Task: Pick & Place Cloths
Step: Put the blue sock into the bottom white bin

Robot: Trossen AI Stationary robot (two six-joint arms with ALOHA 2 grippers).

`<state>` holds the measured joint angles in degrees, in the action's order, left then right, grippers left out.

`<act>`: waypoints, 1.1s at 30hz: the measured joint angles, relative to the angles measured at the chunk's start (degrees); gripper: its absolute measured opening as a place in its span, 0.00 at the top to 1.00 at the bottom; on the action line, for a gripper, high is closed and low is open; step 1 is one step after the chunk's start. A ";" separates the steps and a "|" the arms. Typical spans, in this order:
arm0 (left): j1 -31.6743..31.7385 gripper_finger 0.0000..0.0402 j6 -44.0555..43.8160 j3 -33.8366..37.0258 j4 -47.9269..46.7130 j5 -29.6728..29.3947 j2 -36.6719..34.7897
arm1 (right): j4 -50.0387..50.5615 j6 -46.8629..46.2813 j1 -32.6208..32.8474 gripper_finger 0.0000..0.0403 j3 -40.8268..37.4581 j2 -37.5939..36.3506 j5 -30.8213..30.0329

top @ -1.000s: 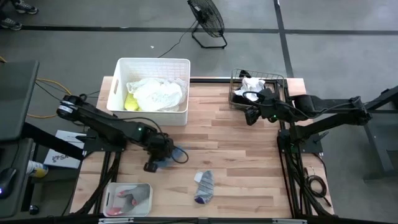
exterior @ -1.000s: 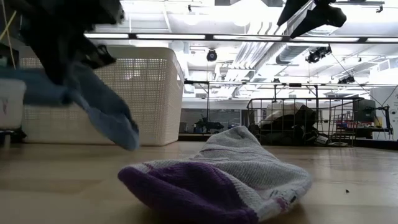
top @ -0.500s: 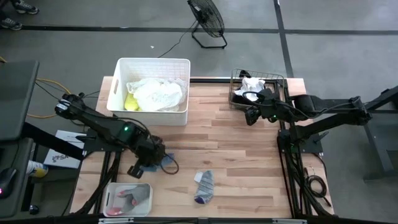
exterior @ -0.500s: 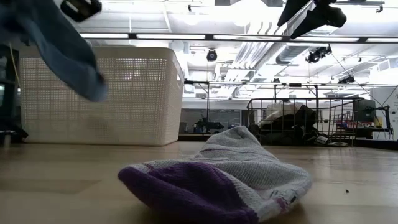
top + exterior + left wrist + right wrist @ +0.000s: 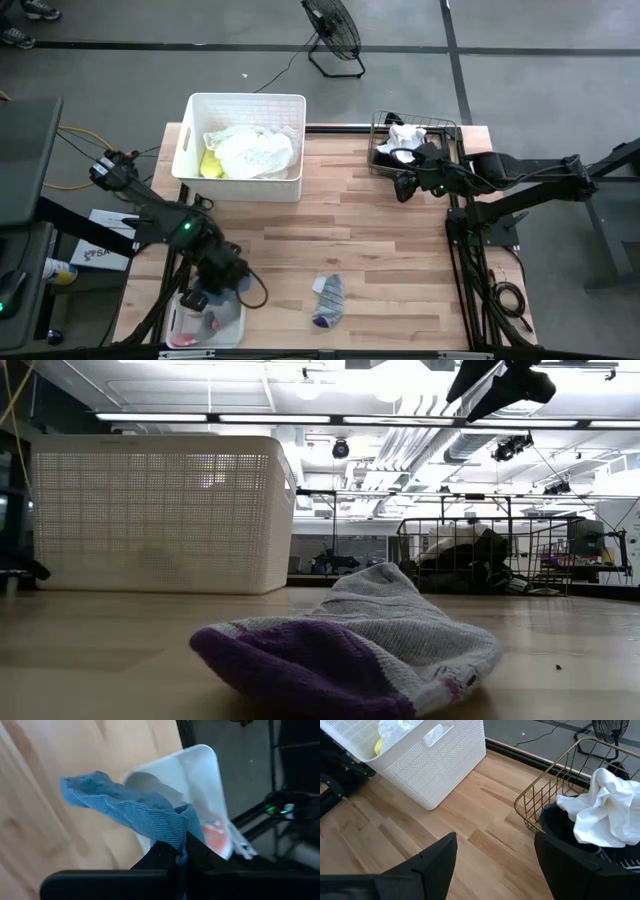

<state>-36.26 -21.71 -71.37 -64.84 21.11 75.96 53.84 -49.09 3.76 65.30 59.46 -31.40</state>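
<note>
Bench (image 5: 380,250): light wood planks, carrying all items below.

Left hand (image 5: 200,297): at the bench's near left corner, over the small bin (image 5: 232,322); fingers pressed together, pinching the blue cloth (image 5: 135,810). In the left wrist view the cloth hangs bunched from the fingertips, above the bin's white rim, with something pink-red lying inside the bin.

Right hand (image 5: 404,186): at the far right of the bench, just beside the wire basket (image 5: 380,140); fingers spread, holding nothing. Wood shows between them in the right wrist view.

Sock (image 5: 328,299): grey with purple toe, lying flat on the near middle of the bench, well apart from both hands. It fills the foreground of the low view.

Large bin (image 5: 190,150): white, perforated walls, at the far left of the bench. Holds a white cloth (image 5: 255,150) with a yellow cloth (image 5: 209,166) beside it.

Wire basket: holds a white garment (image 5: 605,805) on top of a black cloth (image 5: 560,827).

Fan (image 5: 333,35): on the floor beyond the bench.
</note>
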 joint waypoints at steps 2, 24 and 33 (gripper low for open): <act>-1.38 0.99 -4.65 0.00 0.59 0.95 0.00 | 0.00 1.02 0.01 0.36 0.00 0.00 0.00; -15.43 0.99 -26.58 -5.90 3.27 1.65 2.14 | 0.02 10.21 0.01 0.36 0.00 0.00 1.53; -15.56 0.99 -20.55 -5.86 2.95 -1.79 8.97 | 0.02 11.46 0.01 0.36 0.00 0.00 1.53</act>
<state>-51.81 -42.26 -77.23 -61.90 19.32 84.93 53.87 -37.63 3.77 65.30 59.46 -29.87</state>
